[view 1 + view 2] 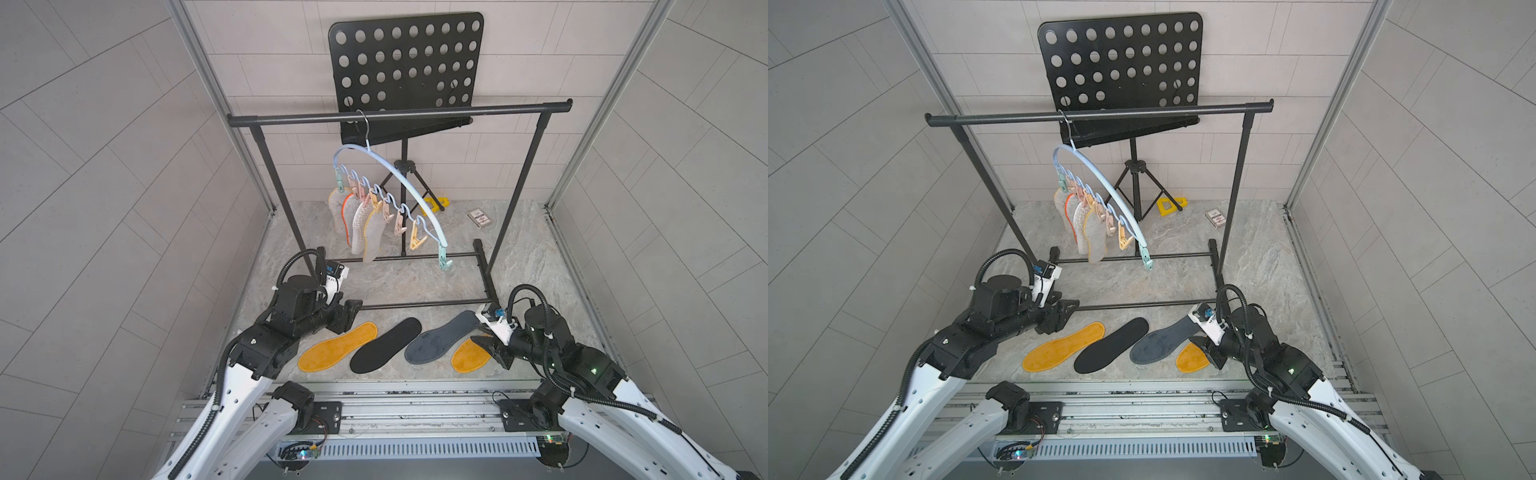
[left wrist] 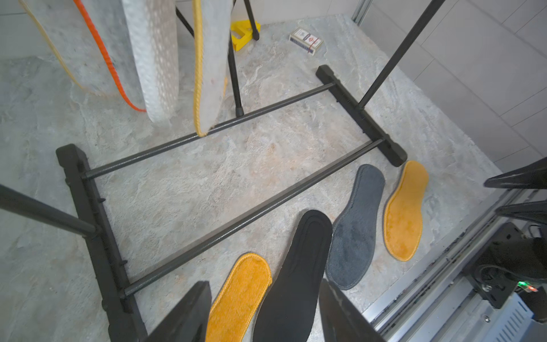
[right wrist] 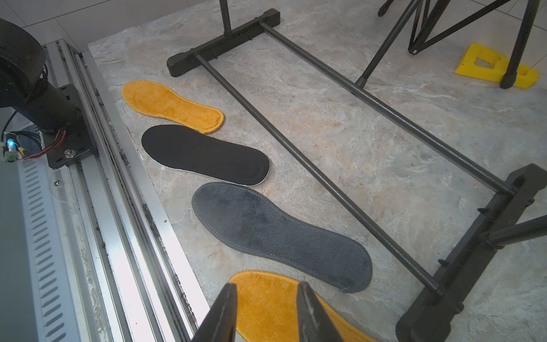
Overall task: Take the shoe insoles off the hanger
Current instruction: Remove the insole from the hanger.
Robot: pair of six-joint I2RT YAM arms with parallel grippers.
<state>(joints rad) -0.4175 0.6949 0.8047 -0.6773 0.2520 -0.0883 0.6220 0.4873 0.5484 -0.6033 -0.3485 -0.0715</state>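
Both top views: pale blue hanger (image 1: 376, 153) on the black garment rack (image 1: 399, 114), four hanging insoles (image 1: 372, 237) clipped at its left end; four more lie in a row on the near surface (image 1: 415, 282). Left wrist view: left hand (image 2: 263, 282) wide, empty, above the left yellow insole (image 2: 239, 296) and black insole (image 2: 296, 266). Right wrist view: right hand (image 3: 266, 285) narrowly parted, holding nothing, over the right yellow insole (image 3: 266, 314)

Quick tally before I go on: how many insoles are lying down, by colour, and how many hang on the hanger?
Mustard-yellow insoles, lying down: 2
Black insole, lying down: 1
Dark grey insole, lying down: 1
Hanging insoles, pale undersides showing: 4
Total: 8
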